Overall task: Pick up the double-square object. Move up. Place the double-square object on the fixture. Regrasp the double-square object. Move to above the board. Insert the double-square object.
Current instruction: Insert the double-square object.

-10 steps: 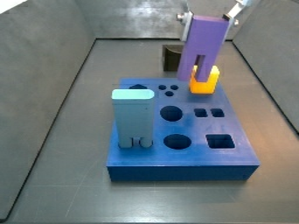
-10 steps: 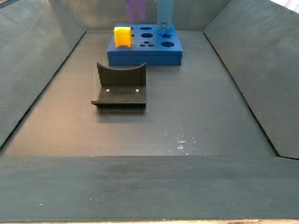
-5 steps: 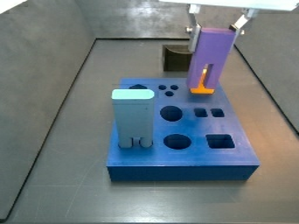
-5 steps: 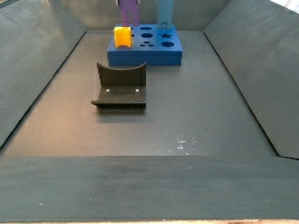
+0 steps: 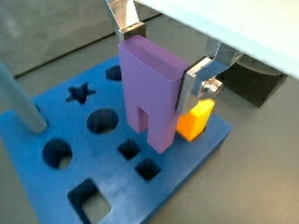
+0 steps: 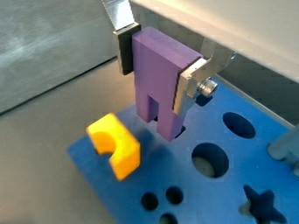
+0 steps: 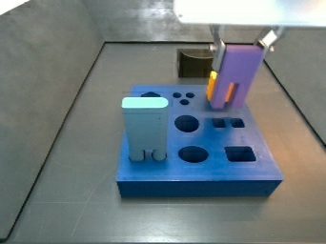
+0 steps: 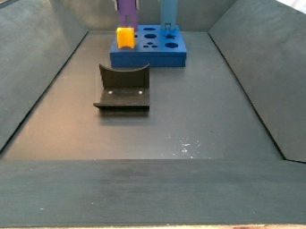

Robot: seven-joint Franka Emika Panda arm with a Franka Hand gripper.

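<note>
My gripper (image 7: 238,43) is shut on the double-square object (image 7: 235,76), a lavender-purple block held upright with its two legs pointing down. It hangs just above the blue board (image 7: 254,172), close to the two small square holes (image 7: 227,122). Both wrist views show the silver fingers (image 5: 197,77) (image 6: 191,80) clamping the block's (image 5: 152,87) (image 6: 158,83) upper part. In a side view only the block's lower end (image 8: 125,11) shows. The dark fixture (image 8: 123,87) stands on the floor away from the board (image 8: 149,55).
A light-blue upright block (image 7: 144,129) stands in the board's near left corner. A yellow block (image 6: 114,144) sits on the board right beside the purple block. Grey walls enclose the floor on all sides.
The gripper has carried the purple block down and across over the board, from in front of the yellow block towards the small square holes.
</note>
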